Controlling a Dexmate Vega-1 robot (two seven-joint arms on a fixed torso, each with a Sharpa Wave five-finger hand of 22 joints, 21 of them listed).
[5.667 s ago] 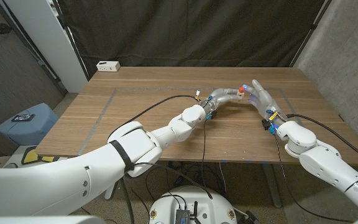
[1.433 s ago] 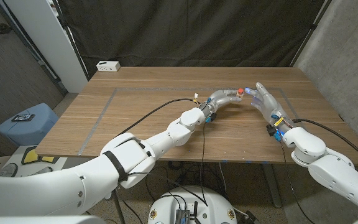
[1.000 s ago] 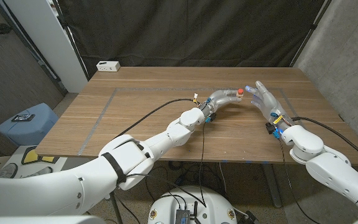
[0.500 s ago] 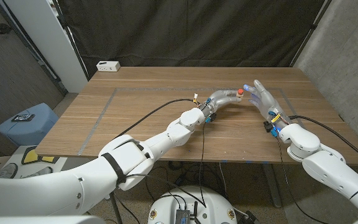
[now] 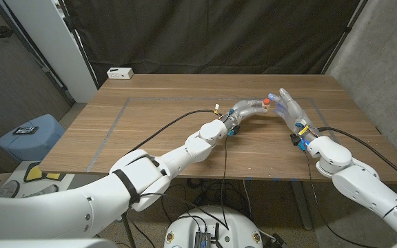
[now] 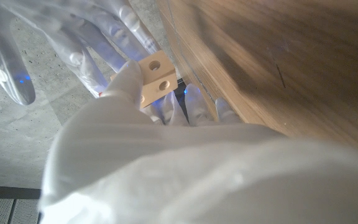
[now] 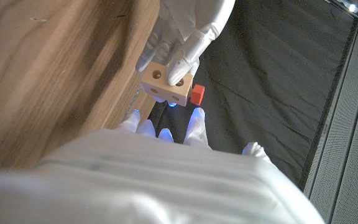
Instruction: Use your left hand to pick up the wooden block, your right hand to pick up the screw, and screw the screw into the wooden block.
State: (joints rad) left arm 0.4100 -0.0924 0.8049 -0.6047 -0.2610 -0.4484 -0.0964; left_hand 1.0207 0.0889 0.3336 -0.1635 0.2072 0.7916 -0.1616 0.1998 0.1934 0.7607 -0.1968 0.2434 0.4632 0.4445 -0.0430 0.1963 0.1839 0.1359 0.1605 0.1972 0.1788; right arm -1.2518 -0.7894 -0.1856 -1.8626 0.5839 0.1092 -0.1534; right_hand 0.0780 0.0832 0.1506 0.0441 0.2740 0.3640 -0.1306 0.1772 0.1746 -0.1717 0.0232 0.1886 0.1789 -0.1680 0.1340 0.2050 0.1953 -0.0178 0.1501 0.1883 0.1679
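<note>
Right hand [image 5: 288, 107] moved back in, fingers spread, not gripping the red screw [image 7: 196, 94]. My left hand [image 5: 245, 109] holds the wooden block [image 7: 166, 81]; more turning comes next, I think.

Head view is showing even, fairly dim room light; black curtain [image 5: 212, 34] is swallowing detail, soft shadows are lying on the table [image 5: 157, 131]. Wrist views are blurring badly up close: the left hand [image 6: 166, 162] and right hand [image 7: 148, 168] are washing out into white glare, only the wooden block [image 7: 168, 84] is staying sharp.
</note>
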